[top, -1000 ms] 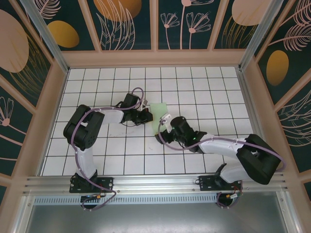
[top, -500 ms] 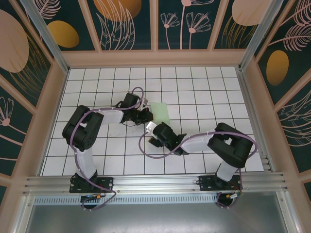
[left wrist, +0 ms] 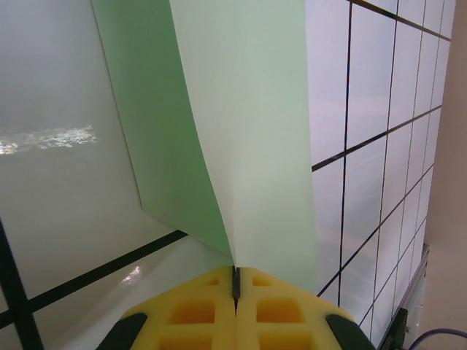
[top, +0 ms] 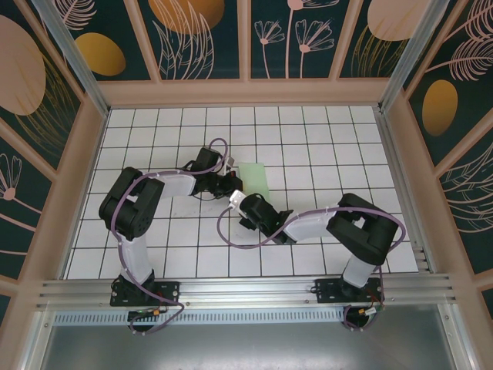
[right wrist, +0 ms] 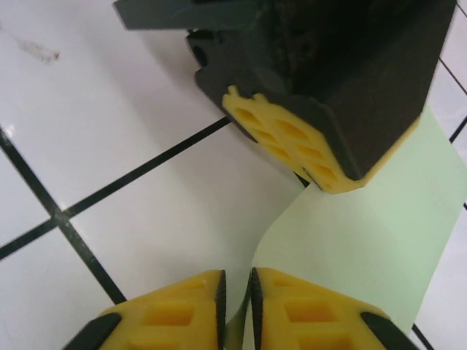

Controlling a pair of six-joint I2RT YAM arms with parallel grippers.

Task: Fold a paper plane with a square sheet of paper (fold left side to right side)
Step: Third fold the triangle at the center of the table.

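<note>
Overhead camera looks down; wrist cameras closely share the paper point(left wrist: 241, 109).

A thin pale green square sheet of paper point(top: 255, 179) lay near the middle of the white grid-tiled table point(top: 323, 146). The left gripper point(left wrist: 235, 281) sat at its left edge, the right gripper point(right wrist: 237, 281) just before that, at the sheet's near edge.

Paper point(left wrist: 241, 109) cut off by top edge in left wrist view, by right edge in right wrist view. Paper rim hidden between pressed pads of left hand point(left wrist: 235, 284). Folds too small to be told from above.
</note>
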